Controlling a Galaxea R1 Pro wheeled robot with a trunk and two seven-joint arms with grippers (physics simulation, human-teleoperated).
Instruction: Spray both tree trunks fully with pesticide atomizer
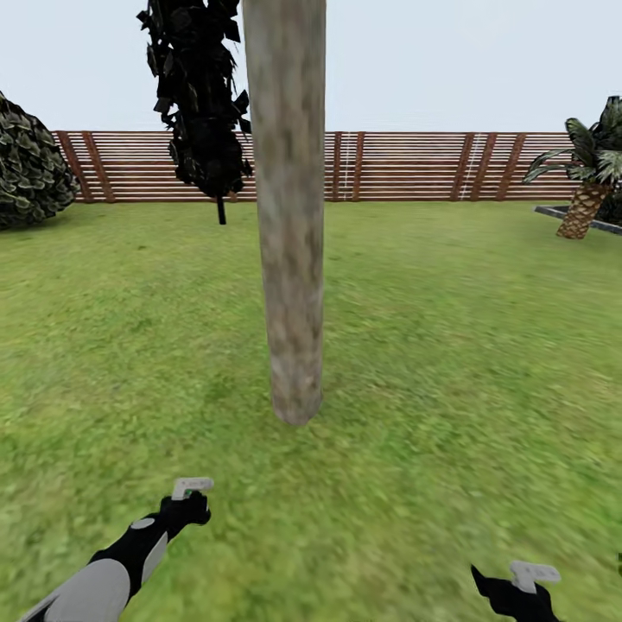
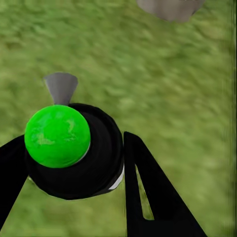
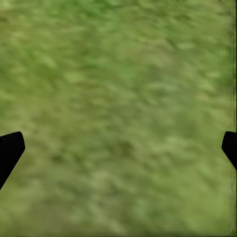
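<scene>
A thick mottled grey-beige tree trunk [image 1: 291, 259] rises from the grass just ahead of me, and its base [image 2: 170, 7] also shows in the left wrist view. My left gripper [image 1: 186, 510] [image 2: 74, 145] is low at the left, shut on the pesticide atomizer [image 2: 74, 153]. The atomizer is a round black bottle with a bright green top and a grey nozzle that points toward the trunk. My right gripper [image 1: 517, 589] [image 3: 118, 148] hangs open over bare grass at the lower right, with nothing between its fingers.
Lawn [image 1: 449, 363] spreads all around the trunk. A brown slatted fence [image 1: 415, 166] closes the far side. In front of it stand a slim dark tree [image 1: 203, 104] at the left, a bush [image 1: 26, 168] at the far left, and a short palm [image 1: 587, 186] at the right.
</scene>
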